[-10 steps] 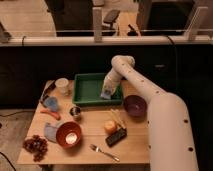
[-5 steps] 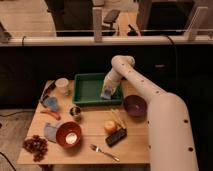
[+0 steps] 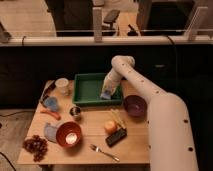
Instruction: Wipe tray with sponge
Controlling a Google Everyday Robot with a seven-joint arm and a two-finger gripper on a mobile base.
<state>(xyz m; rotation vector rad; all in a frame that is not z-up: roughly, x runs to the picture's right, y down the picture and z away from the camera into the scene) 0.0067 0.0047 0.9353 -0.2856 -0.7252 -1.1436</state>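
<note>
The gripper (image 3: 107,93) holds the sponge (image 3: 106,95) over the tray (image 3: 85,89), right side; fingers gripping it. The gripper is holding still.

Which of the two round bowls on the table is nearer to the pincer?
The purple bowl, just right of the green tray where the pincer hovers with the sponge. The orange bowl sits further away, near the front left.

You have the tray (image 3: 90,90) at the desk's (image 3: 135,142) rear, the pincer (image 3: 106,94) and sponge (image 3: 106,95) over its right end, bowl (image 3: 135,105) right.
</note>
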